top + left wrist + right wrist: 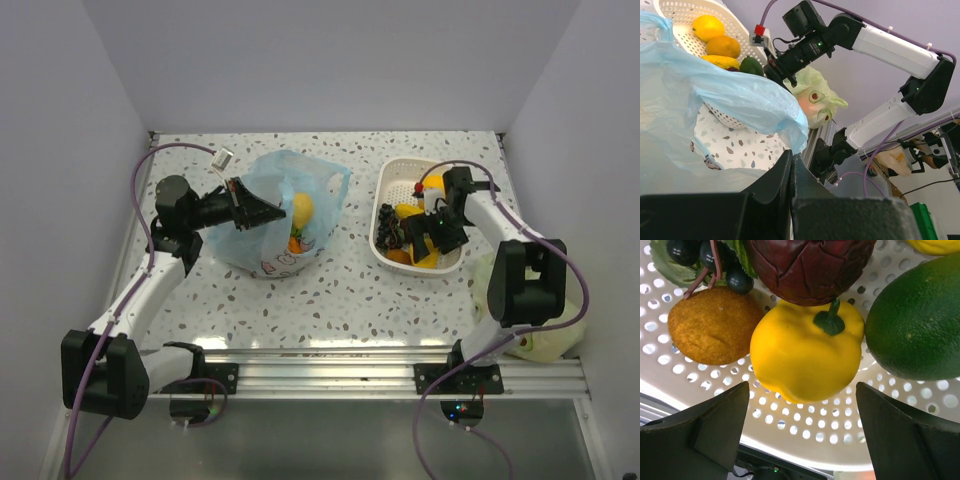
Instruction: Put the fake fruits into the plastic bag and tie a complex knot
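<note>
The light-blue plastic bag (290,215) stands open left of centre with a yellow fruit (301,210) and an orange one (296,243) inside. My left gripper (262,213) is shut on the plastic bag's rim (715,95), the film pinched at the tips of the left gripper (791,156). The right gripper (802,410) hangs open just above the white basket (805,435), its fingers (705,430) either side of a yellow fruit with a green stem (805,355) without touching it. Around that lie an orange fruit (715,325), a green one (920,325) and a dark purple one (810,267).
The perforated basket (384,205) sits right of the plastic bag with several more fruits and black grapes (705,260). A pale green bag (545,335) lies at the near right beside the right arm's base. White walls close in the table on three sides.
</note>
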Tool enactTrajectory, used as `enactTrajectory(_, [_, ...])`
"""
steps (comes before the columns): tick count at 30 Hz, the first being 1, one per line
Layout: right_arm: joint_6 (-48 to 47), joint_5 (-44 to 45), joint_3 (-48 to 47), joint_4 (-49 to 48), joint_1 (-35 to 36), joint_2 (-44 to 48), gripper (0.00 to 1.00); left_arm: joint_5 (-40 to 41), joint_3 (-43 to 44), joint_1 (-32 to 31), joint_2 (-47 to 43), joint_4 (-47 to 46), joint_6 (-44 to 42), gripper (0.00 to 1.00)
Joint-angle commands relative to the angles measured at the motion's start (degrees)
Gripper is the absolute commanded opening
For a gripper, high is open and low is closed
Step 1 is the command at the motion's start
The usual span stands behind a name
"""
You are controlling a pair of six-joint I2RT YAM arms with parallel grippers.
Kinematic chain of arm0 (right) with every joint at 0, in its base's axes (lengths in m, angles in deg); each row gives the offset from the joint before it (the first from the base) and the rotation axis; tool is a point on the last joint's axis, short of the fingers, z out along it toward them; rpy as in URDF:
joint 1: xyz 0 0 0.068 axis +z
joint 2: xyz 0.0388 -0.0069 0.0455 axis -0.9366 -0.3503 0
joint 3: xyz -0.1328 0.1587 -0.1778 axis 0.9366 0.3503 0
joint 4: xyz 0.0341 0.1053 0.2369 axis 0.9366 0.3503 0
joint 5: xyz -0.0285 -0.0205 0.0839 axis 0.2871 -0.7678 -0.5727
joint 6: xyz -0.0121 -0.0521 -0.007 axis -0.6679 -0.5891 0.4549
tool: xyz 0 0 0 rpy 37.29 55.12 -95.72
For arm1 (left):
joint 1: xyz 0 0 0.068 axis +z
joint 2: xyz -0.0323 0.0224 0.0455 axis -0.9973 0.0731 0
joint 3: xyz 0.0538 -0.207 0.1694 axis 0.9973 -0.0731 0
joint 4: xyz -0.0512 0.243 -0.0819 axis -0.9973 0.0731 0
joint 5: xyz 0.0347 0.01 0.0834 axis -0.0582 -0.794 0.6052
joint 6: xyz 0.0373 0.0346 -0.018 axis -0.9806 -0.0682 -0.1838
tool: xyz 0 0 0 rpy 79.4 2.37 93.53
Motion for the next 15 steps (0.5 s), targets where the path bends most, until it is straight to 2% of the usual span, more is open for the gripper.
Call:
enactTrajectory(1, [2.31, 0.47, 1.61, -4.25, 0.44, -1.42, 0.90, 0.48, 1.64, 0.54, -0.19, -0.04, -1.62, 0.00])
enactTrajectory(8, [5.04, -1.20, 1.97, -7.33, 0.44, -3.26, 0.88, 0.48, 1.81, 0.45, -0.01, 0.32, -1.97, 0.00])
enactTrajectory(10, [3.91, 0.46, 0.83, -7.94, 0.00, -4.31, 0.81, 0.48, 1.90, 0.45, 0.25, 0.49, -2.15, 0.00])
enactTrajectory(15, [1.00, 2.50, -3.38, -5.93, -1.84, -5.46, 0.54, 0.48, 1.46, 0.45, 0.25, 0.58, -2.15, 0.00])
